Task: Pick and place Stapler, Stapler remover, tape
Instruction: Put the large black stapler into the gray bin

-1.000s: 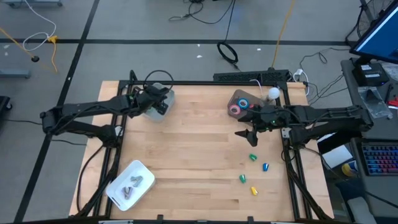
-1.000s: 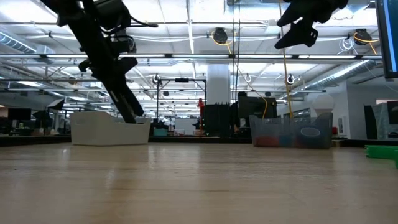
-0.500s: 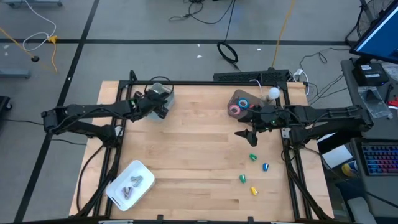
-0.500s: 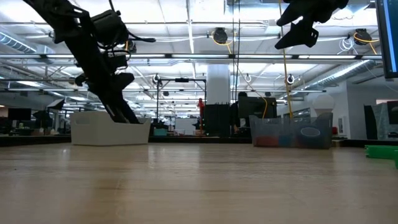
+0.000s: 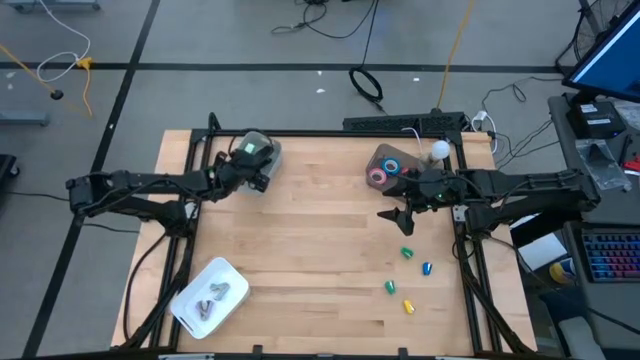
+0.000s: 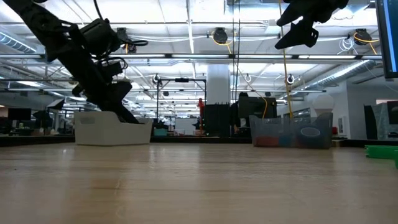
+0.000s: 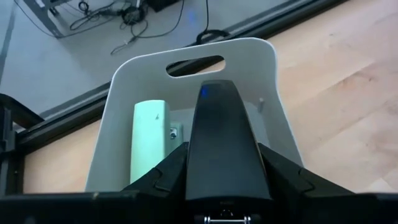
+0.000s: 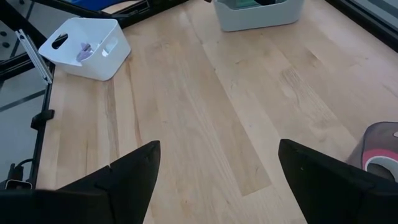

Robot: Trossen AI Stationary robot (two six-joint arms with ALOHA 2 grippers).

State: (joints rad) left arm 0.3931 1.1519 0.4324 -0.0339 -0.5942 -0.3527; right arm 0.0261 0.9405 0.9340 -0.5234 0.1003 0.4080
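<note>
The left end effector (image 5: pixel 262 172) grips a black stapler (image 7: pixel 222 143) down inside the light-grey bin. The right end effector (image 5: pixel 402 221), fingers spread and empty, hangs above bare bench (image 5: pixel 320 230), with the tape (image 5: pixel 382 176) bin beside it.

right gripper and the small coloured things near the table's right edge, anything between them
Nothing: in the high view only bare wood separates the open right gripper from the nearest green piece.
</note>
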